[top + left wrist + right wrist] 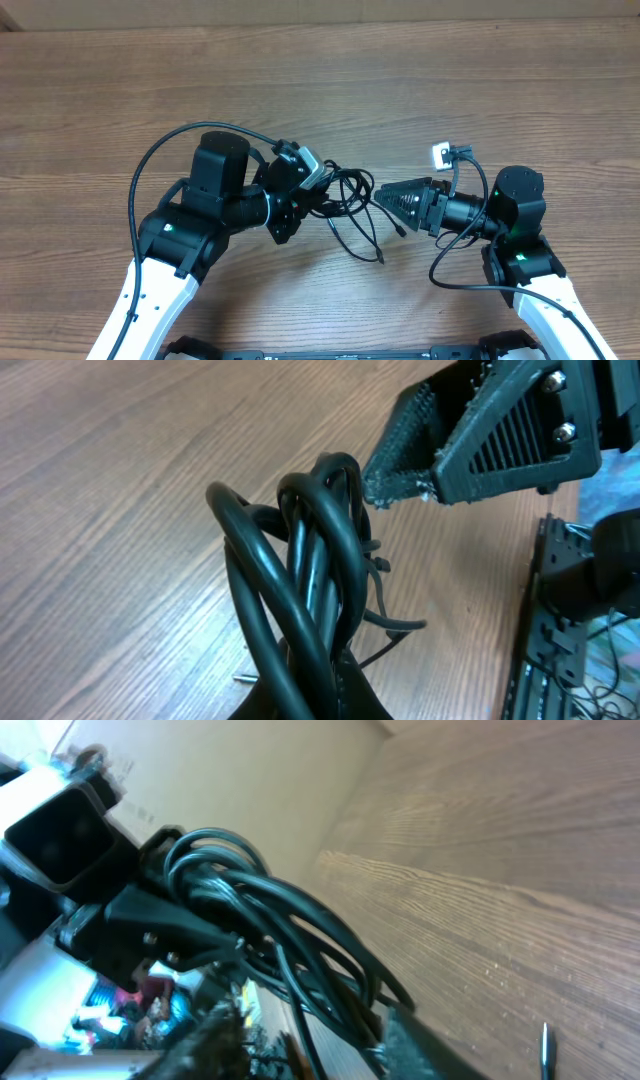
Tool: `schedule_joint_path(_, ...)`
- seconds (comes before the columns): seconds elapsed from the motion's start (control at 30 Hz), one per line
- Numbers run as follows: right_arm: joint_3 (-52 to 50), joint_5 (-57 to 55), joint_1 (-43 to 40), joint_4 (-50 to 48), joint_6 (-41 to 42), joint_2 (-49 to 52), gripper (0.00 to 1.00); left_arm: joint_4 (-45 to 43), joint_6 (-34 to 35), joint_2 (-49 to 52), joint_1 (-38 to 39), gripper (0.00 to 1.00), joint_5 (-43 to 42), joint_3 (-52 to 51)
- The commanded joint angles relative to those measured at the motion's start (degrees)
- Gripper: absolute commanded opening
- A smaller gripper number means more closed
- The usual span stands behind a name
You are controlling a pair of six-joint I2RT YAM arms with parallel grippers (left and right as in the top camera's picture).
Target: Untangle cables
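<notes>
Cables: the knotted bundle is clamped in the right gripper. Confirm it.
Wrong. The left gripper holds the cables, knotted as said: the left wrist view shows the bundle rising from its own shut jaws, with the right gripper open beside it.

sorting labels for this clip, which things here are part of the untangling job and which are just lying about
Part of the job:
- cables
- left gripper, shut on the cables
- right gripper, open at the bundle

Just there:
- table
- thick black arm lead
</notes>
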State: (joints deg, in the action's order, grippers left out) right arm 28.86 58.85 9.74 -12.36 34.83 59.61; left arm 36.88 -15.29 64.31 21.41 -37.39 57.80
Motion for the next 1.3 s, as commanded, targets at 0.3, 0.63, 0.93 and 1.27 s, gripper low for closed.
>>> schedule_joint_path(0.3, 0.5, 0.7, -0.2, -3.8, -8.5, -0.6, 0.77, 6.8, -1.4, 0.1, 0.2, 0.04, -3.2, 2.0)
schedule_joint_path(0.63, 7.4, -9.6, -1.9, 3.9, -16.3, -1.0, 0.81, 7.3, 0.1, 0.1, 0.2, 0.04, -3.2, 2.0)
schedule_joint_path(0.93, 30.7, -35.6, 0.0, 49.6, -35.6, -1.2, 1.00, 7.1, 2.4, 0.1, 0.2, 0.04, -3.1, 2.0)
schedule_joint_path(1.27, 31.2, -49.4, 15.8, 60.1, -34.8, -2.2, 1.00, 6.4, 5.3, 0.1, 0.2, 0.04, -3.1, 2.0)
